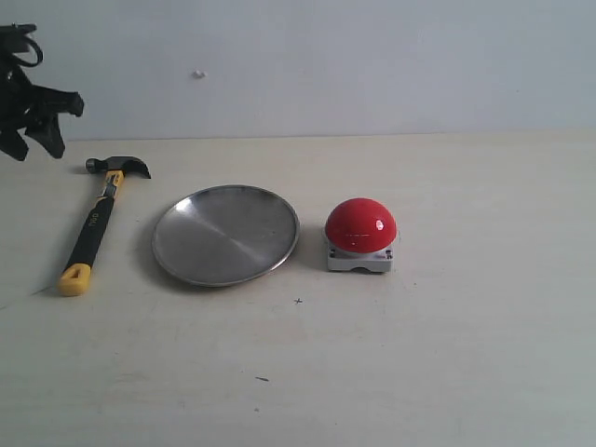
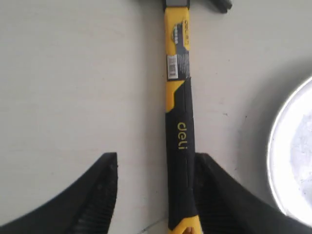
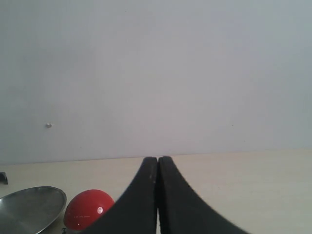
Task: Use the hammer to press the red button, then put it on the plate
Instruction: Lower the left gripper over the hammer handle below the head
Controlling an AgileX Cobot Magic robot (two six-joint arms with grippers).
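A: Exterior view, position?
B: Off the arms, raised above the near side of the table, tilted down toward the wall. Mid distance; hammer, plate and red button all in frame.
A: Left wrist?
B: Faces straight down, close over the hammer handle; plate rim at one edge.
A: Right wrist?
B: Low, nearly level, facing the wall. Plate and red button show here and in the exterior view.
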